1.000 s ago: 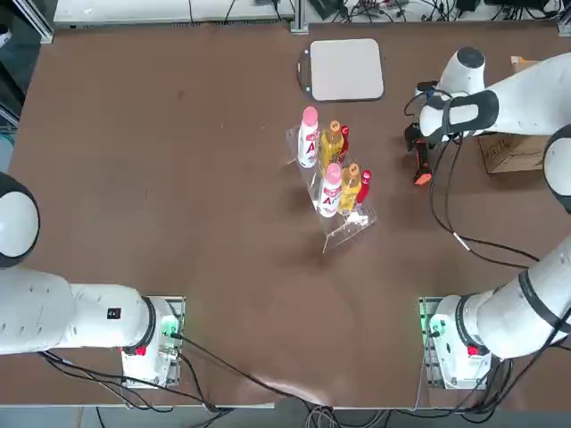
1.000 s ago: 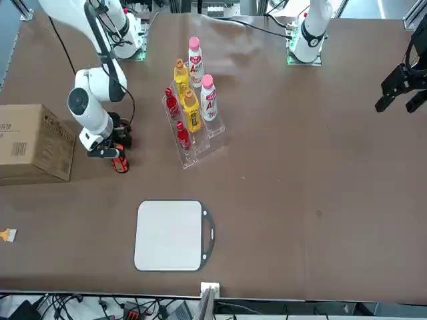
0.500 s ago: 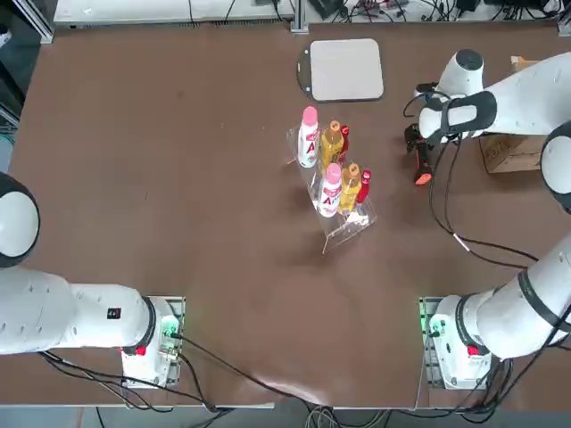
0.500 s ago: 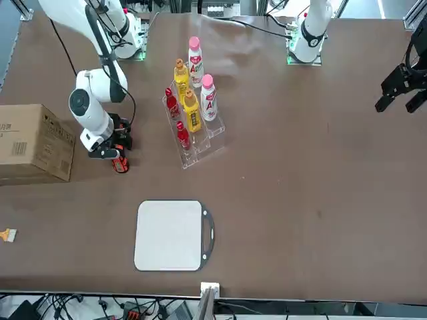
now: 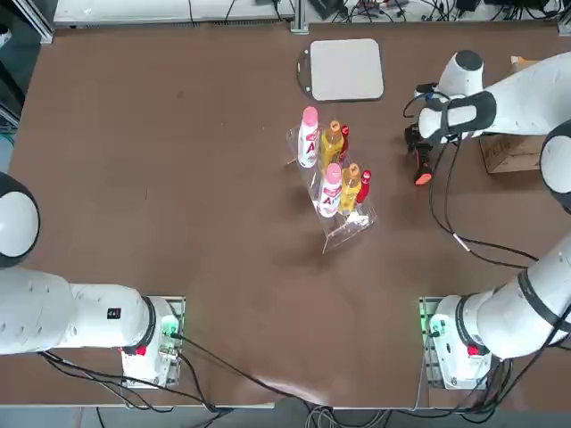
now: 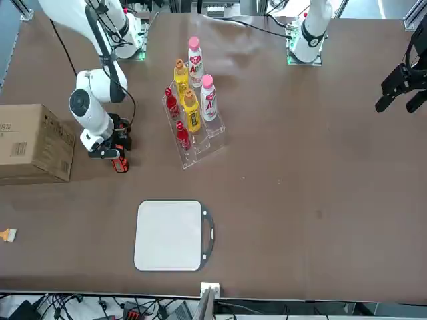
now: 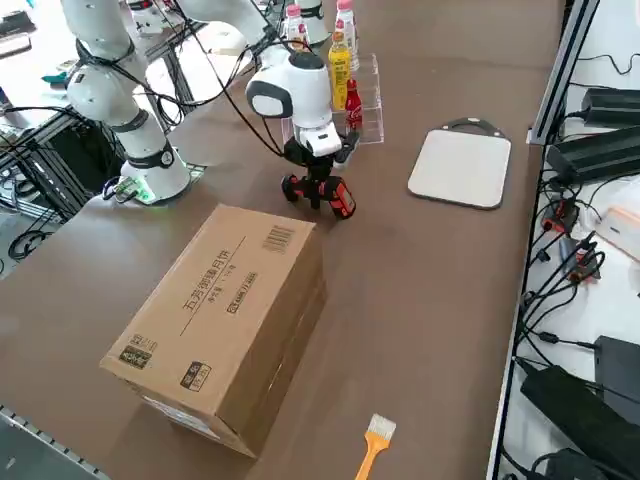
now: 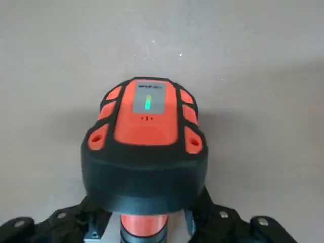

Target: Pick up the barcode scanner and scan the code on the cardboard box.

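From the robot's left to its right across the brown table [image 5: 161,160]: near the middle stands a clear rack [image 5: 343,218] of bottles, two pink-capped white ones [image 5: 309,135], yellow ones [image 5: 332,143] and small red ones [image 5: 363,185]. Farther from the bases, a flat grey pad [image 5: 346,69] lies by the far edge.

Right of the rack comes the barcode scanner [image 5: 422,160], lying on the table with its orange-red end toward the robot's side. The right gripper [image 5: 419,143] is down over it. In the wrist view the scanner's black and orange head [image 8: 147,147] fills the space just ahead of the fingers [image 8: 212,215], and its orange neck sits between them; the fingers flank it closely, but whether they are clenched on it I cannot tell.

Farthest right sits the cardboard box [image 7: 225,320], near the scanner but apart from it, a barcode label on its top. An orange-handled brush [image 7: 372,443] lies beyond the box.
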